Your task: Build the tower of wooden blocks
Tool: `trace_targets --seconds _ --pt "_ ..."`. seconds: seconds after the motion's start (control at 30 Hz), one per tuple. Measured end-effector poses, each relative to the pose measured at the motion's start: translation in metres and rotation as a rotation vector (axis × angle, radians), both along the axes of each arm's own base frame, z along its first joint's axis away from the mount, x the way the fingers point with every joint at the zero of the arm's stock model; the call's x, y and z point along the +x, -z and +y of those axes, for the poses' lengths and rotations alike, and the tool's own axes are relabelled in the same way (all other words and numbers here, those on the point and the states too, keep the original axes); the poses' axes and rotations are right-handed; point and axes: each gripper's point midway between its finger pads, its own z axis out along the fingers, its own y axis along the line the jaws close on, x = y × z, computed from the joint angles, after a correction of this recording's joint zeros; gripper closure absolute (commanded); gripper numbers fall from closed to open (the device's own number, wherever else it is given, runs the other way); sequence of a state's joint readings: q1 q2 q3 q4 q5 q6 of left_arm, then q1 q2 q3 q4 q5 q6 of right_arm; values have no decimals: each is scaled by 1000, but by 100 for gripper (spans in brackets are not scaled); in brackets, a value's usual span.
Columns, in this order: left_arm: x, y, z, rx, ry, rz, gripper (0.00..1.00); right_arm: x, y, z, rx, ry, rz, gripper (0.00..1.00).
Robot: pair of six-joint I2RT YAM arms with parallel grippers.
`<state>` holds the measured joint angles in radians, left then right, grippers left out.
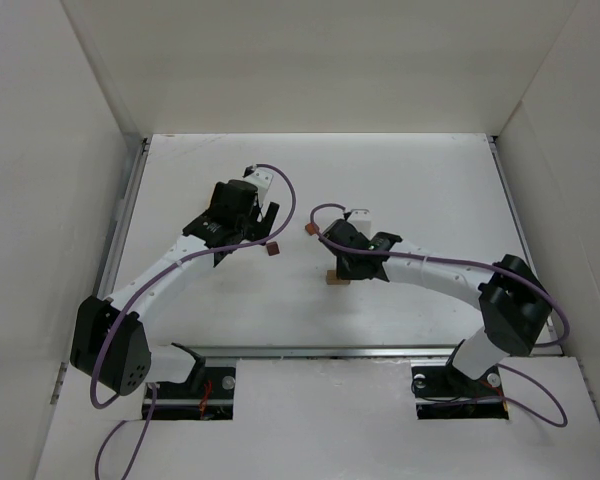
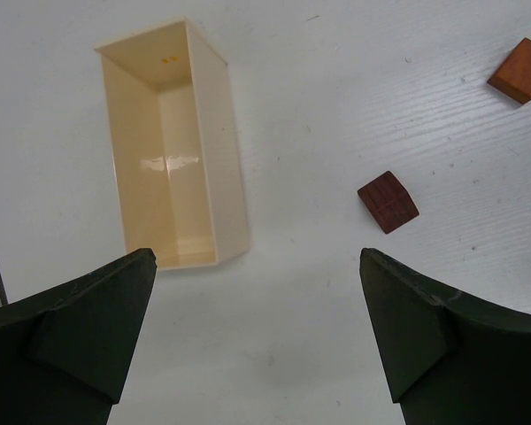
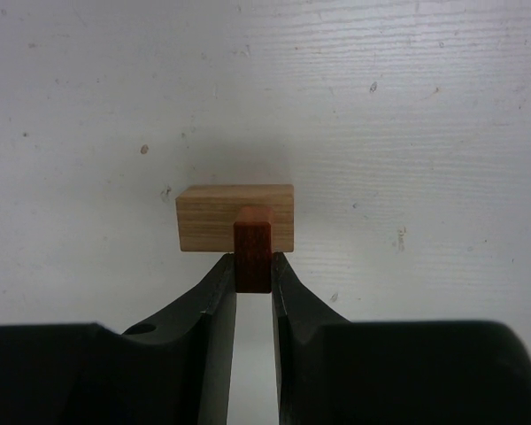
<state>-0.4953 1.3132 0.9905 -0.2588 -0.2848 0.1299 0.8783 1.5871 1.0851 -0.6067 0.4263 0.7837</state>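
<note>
Two robot arms work over a white surface [image 3: 407, 106]. The right gripper [image 3: 253, 270] is closed to a narrow gap, pinching a small reddish block [image 3: 252, 241] between its fingertips. Just beyond that block, a tan block [image 3: 208, 217] lies flat on the surface near the middle of the workspace. From the wrist view the reddish block overlaps the tan block's near edge. We cannot tell whether it touches the tan block or hangs above it.

The left gripper [image 2: 257, 292] is spread wide and holds nothing. It hovers over the surface, with a pale open tray [image 2: 219, 159] below on one side. A dark brown cube [image 2: 388, 202] lies on the other side, and an orange cube [image 2: 519, 71] is farther off. Both cubes lie loose on the surface, apart from each other and from the tan block.

We judge the tower barely begun. The tan block looks like the base, and the first small block is about to go on it. The two loose cubes remain to be stacked.
</note>
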Motion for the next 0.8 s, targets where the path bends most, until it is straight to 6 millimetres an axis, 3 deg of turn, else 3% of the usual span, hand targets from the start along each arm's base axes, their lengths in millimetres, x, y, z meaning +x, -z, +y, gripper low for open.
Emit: trace_targets --seconds 0.8 --pt "0 0 0 3 3 0 0 5 2 7 24 4 -15 100"
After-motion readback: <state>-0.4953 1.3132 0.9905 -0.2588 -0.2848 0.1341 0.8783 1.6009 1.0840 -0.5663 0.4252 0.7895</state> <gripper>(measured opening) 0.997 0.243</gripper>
